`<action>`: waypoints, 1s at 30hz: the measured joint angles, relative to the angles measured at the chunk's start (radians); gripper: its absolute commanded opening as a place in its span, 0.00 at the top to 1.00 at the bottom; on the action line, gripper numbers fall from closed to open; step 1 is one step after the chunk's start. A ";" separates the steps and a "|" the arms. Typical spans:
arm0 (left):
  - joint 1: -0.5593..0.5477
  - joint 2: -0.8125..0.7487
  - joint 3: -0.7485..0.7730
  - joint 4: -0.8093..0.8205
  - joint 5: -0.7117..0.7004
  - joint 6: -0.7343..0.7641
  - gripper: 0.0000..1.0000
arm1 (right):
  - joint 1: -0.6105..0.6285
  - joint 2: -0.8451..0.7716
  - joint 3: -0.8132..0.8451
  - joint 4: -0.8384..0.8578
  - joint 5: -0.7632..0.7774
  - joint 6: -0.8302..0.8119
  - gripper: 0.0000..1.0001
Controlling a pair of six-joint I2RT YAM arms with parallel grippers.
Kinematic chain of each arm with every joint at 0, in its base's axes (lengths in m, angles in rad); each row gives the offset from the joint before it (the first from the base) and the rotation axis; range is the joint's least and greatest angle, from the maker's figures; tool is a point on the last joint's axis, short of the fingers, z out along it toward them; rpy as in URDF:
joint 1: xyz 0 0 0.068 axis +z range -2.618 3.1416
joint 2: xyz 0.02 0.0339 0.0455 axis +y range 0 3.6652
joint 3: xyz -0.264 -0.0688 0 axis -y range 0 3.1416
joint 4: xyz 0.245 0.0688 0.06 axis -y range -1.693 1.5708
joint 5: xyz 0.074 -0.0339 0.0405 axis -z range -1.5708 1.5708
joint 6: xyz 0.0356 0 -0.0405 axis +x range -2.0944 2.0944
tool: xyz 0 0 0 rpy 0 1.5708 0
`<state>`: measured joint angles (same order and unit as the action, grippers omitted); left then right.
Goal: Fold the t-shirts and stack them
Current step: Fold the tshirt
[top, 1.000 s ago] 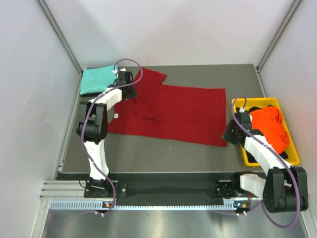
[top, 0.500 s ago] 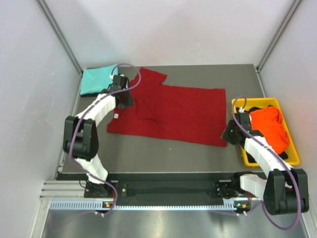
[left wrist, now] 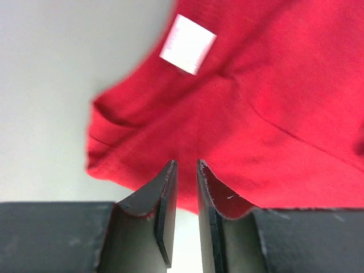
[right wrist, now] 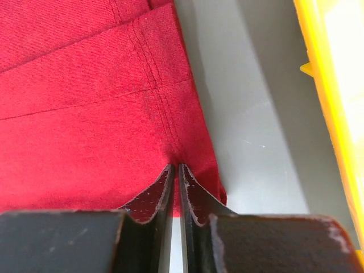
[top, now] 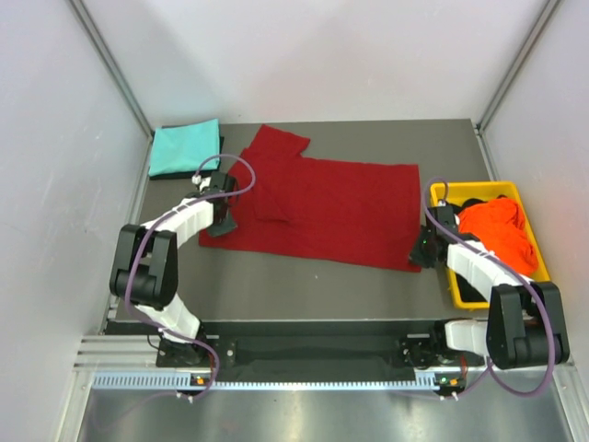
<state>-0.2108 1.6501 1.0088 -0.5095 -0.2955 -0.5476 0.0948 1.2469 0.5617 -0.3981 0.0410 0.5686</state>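
The dark red t-shirt [top: 340,207] lies spread flat across the table [top: 304,285]. The right gripper [right wrist: 175,169] pinches its near hem corner beside the yellow bin [right wrist: 333,114]. The left gripper [left wrist: 186,166] is at the opposite near corner with its fingers narrowly apart; I cannot tell if it holds cloth.

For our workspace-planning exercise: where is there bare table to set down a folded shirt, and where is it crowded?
Free: the table strip between the dark red t-shirt and the near edge; the far-right corner beyond the yellow bin. Crowded: the far-left corner, around the teal t-shirt.
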 measured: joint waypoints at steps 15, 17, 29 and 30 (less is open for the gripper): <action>-0.009 0.074 -0.010 0.018 -0.249 -0.060 0.75 | 0.006 0.016 0.016 -0.014 0.042 0.041 0.90; -0.009 0.076 -0.009 0.018 -0.267 -0.070 0.75 | 0.008 0.016 0.016 -0.014 0.052 0.053 0.90; 0.004 -0.013 0.002 -0.060 -0.230 -0.066 0.65 | 0.016 -0.071 0.006 -0.050 0.098 0.045 0.80; 0.005 -0.033 0.023 -0.073 -0.209 -0.061 0.64 | 0.019 -0.094 0.007 -0.061 0.101 0.043 0.78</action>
<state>-0.2058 1.6173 1.0317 -0.5827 -0.5045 -0.6083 0.1139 1.1526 0.5690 -0.4591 0.1421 0.6117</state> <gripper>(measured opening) 0.347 0.187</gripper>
